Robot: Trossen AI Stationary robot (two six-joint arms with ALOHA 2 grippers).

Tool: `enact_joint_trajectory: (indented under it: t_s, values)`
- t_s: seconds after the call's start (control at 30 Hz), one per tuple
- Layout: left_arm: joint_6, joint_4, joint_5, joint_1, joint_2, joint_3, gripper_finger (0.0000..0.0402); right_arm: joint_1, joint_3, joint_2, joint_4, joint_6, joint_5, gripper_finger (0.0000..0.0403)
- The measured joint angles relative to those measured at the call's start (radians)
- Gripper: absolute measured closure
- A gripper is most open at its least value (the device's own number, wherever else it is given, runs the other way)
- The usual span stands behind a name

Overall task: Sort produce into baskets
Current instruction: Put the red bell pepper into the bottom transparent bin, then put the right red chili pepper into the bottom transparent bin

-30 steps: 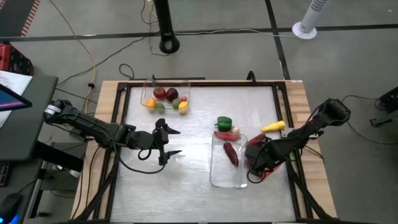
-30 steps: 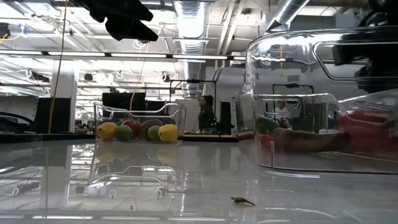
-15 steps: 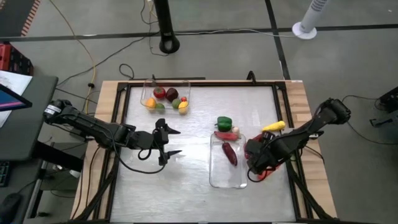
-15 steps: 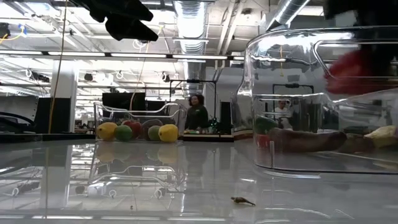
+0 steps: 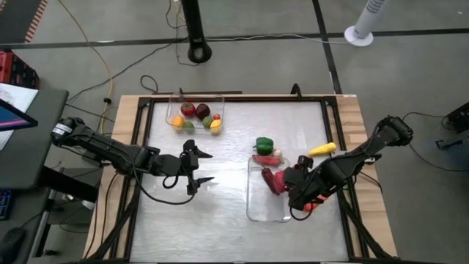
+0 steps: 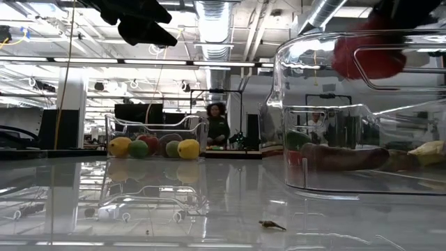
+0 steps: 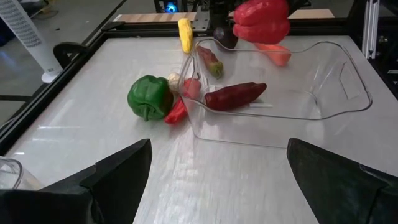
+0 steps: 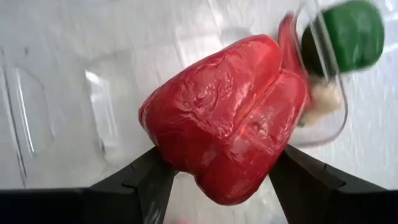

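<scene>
Left of centre in the high view, the left gripper (image 5: 201,168) hangs wide and empty. Right of centre, the right gripper (image 8: 214,177) clamps a red pepper (image 8: 227,140) above the near basket (image 5: 258,209); lower it inside the walls before letting go
</scene>
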Motion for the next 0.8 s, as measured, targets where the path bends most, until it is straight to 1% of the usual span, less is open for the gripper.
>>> enact_joint_trajectory:
  t_s: [0.17,0.27,0.37,0.47,0.53,0.6,0.7,0.8]
  values:
    - [0.0,0.0,0.0,0.0,0.0,0.0,0.0041,-0.023,0.0,0.0,0.044,-0.029,0.003,0.0104]
    - [0.0,0.0,0.0,0.0,0.0,0.0,0.0041,-0.04,0.0,0.0,0.031,-0.044,-0.002,0.0079]
    - [0.0,0.0,0.0,0.0,0.0,0.0,0.0041,-0.051,0.0,0.0,-0.027,-0.046,-0.004,0.0058]
    - [-0.002,-0.002,0.001,0.0,0.0,0.0,0.0041,-0.06,0.0,0.0,-0.158,-0.018,-0.01,0.0046]
    - [-0.003,-0.006,0.001,0.0,0.0,0.0,0.0041,-0.06,-0.003,0.0,-0.247,-0.003,-0.035,0.0044]
    - [-0.003,-0.014,0.001,0.0,0.0,0.0,0.0041,-0.06,-0.022,-0.001,-0.293,-0.013,-0.054,0.0045]
    - [-0.003,-0.018,0.001,0.0,0.0,0.0,0.0041,-0.082,-0.075,-0.007,-0.294,-0.049,-0.088,0.0056]
    - [-0.003,-0.018,0.001,0.0,0.0,0.0,0.0041,-0.151,-0.154,-0.027,-0.24,-0.094,-0.117,0.007]
